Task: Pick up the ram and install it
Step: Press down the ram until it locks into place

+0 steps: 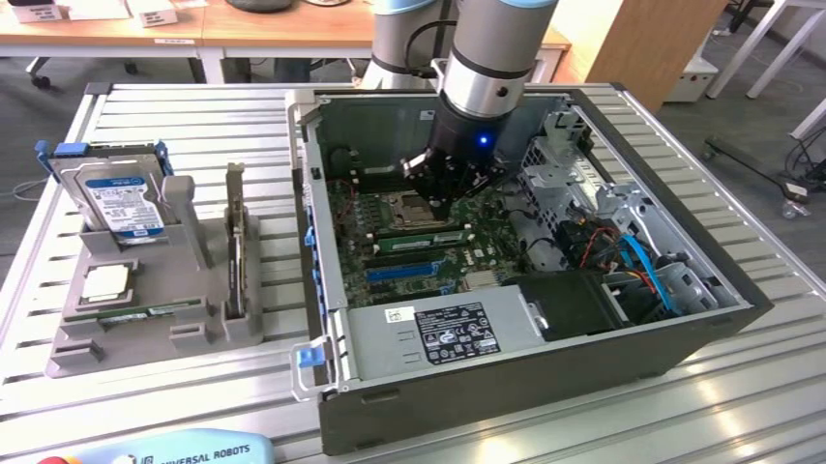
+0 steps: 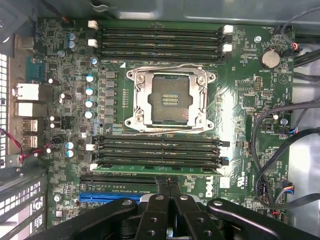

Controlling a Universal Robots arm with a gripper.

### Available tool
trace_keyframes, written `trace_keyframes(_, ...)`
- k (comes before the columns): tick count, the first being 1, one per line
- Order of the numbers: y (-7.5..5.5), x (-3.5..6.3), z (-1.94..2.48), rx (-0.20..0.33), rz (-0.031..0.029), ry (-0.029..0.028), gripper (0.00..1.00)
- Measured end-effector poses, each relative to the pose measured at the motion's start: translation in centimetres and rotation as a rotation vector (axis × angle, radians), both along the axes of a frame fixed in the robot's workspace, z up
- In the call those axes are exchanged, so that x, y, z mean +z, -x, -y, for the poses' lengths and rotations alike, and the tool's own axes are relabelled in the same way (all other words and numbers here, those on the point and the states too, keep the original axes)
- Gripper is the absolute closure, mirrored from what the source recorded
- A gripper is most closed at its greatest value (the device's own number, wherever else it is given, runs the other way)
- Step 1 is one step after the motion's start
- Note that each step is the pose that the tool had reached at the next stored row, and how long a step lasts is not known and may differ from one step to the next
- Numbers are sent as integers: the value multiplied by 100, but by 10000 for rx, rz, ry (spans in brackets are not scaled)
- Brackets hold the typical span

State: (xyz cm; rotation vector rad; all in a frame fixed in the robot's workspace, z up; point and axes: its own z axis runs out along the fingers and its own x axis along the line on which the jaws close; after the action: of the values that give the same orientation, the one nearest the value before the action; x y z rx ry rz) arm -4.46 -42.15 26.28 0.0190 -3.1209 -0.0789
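- One ram (image 2: 157,169) lies seated along the slot of the lower bank nearest the gripper (image 2: 168,192), inside the open computer case (image 1: 339,406).
- Jaws look pressed together just above that stick, gripping nothing.
- Judgement: the seating step; next calls for even downward pressure until the latches close.
- Second stick (image 1: 130,313) rests in the grey holder (image 1: 77,353), at the exterior view's left.

We read "UNIVERSAL ROBOTS" on the light blue pendant (image 1: 181,451) at the bottom edge of the exterior view. In the wrist view, we read "DELL" in white on the motherboard (image 2: 212,186), just beside the gripper body. The power supply label (image 1: 455,333), the hard drive sticker (image 1: 126,201) and the board's small silkscreen print carry text we cannot read.
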Motion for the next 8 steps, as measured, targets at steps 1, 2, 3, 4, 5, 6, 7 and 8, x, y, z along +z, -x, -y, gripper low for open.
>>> trace_keyframes(1,0,0,0,1,12,0,90)
trace_keyframes(2,0,0,0,1,23,-1,90)
trace_keyframes(3,1,0,0,0,35,-1,90)
trace_keyframes(4,1,0,0,1,45,-1,90)
trace_keyframes(5,2,0,0,1,53,0,90)
trace_keyframes(6,2,0,0,0,56,0,90)
trace_keyframes(7,3,0,0,1,58,0,90)
trace_keyframes(8,3,0,0,0,57,0,90)
